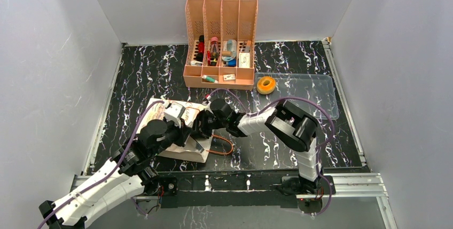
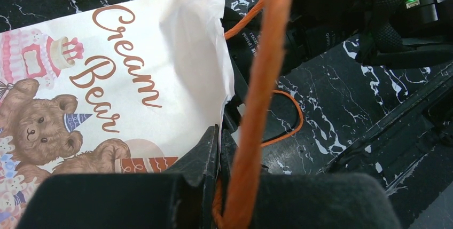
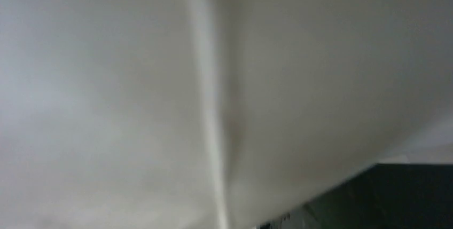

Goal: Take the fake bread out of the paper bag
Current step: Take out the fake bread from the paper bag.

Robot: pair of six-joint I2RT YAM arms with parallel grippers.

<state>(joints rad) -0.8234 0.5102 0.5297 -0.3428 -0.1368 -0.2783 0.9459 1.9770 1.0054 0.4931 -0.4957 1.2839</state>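
Orange cord (image 2: 255, 111) pinched by left gripper (image 2: 218, 133); right gripper (image 1: 205, 124) inside paper bag (image 2: 160, 53), opening unclear.

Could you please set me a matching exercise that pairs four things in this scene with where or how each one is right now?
Things:
1. ring bread
2. bag
3. left gripper
4. organizer

Places or states:
A. standing at the back of the table
B. shut on the orange handle
C. in the clear tray
D. lying on its side, bear print up

Pairs: 1-C; 2-D; 3-B; 4-A
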